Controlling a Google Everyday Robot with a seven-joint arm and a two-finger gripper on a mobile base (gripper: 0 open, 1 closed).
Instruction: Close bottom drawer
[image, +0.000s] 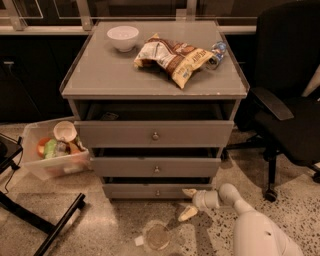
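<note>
Speckled floor, a grey cabinet (150, 82) at centre, the robot arm low at five o'clock.
At nine o'clock of the cabinet sits a plastic bin (50, 169) holding a cup. On top lie a white bowl (123, 37), a chip bag (172, 56) and a can (216, 52). The bottom drawer (140, 191), lowest of three, stands slightly out. The gripper (185, 204) is at its right end, fingers spread apart, the upper one just beside the front. An office chair (290, 115) stands at three o'clock.
</note>
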